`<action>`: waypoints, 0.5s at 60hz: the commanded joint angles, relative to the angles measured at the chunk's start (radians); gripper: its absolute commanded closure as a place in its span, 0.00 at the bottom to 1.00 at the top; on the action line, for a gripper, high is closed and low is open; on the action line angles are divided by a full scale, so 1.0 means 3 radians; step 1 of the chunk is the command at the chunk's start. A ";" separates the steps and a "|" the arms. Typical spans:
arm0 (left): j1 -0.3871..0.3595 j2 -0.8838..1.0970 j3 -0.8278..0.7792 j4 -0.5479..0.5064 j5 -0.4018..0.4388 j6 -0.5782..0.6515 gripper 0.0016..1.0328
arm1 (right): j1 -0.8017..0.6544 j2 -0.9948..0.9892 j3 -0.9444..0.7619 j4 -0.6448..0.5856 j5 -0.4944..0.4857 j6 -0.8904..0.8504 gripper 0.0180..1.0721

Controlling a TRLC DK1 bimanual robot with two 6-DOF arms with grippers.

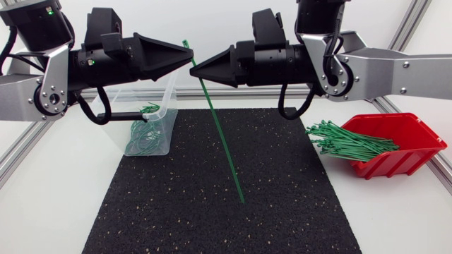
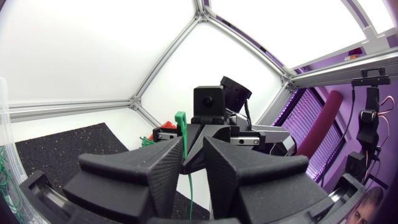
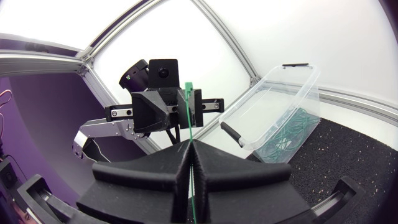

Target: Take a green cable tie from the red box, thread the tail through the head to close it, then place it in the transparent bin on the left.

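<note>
The left arm [image 1: 28, 85] and right arm [image 1: 395, 70] are cut off beyond the counter's side edges. The left gripper [image 1: 189, 61] covers part of the transparent bin [image 1: 169, 120] at its far rim. The green cable tie [image 1: 224, 152] is hidden where the right gripper [image 3: 188, 144] jaws press together. Whether it touches the left jaws cannot be told.

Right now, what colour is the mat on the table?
The mat is black with pale speckles, best seen in the head view.
</note>
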 commanded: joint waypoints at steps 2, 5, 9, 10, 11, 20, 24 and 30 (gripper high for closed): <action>-0.0022 0.0034 -0.0058 0.0070 0.0027 -0.0111 0.76 | -0.0027 0.0029 -0.0083 0.0104 -0.0026 0.0216 0.95; -0.0017 0.0034 -0.0063 0.0075 0.0027 -0.0111 0.76 | -0.0027 0.0049 -0.0088 0.0104 -0.0026 0.0226 0.95; -0.0022 0.0034 -0.0063 0.0081 0.0027 -0.0116 0.76 | -0.0022 0.0064 -0.0094 0.0109 -0.0026 0.0252 0.95; -0.0022 0.0034 -0.0063 0.0081 0.0027 -0.0116 0.76 | -0.0022 0.0069 -0.0094 0.0109 -0.0031 0.0257 0.95; -0.0022 0.0034 -0.0068 0.0081 0.0022 -0.0116 0.76 | -0.0022 0.0075 -0.0094 0.0109 -0.0031 0.0267 0.95; -0.0033 0.0034 -0.0083 0.0086 0.0017 -0.0116 0.76 | -0.0011 0.0069 -0.0175 0.0314 -0.0026 0.0466 0.95; -0.0048 0.0039 -0.0094 0.0086 0.0017 -0.0116 0.77 | -0.0011 0.0069 -0.0186 0.0344 -0.0021 0.0507 0.95; -0.0068 0.0044 -0.0099 0.0086 -0.0029 -0.0121 0.83 | 0.0004 0.0080 -0.0191 0.0370 -0.0015 0.0538 0.95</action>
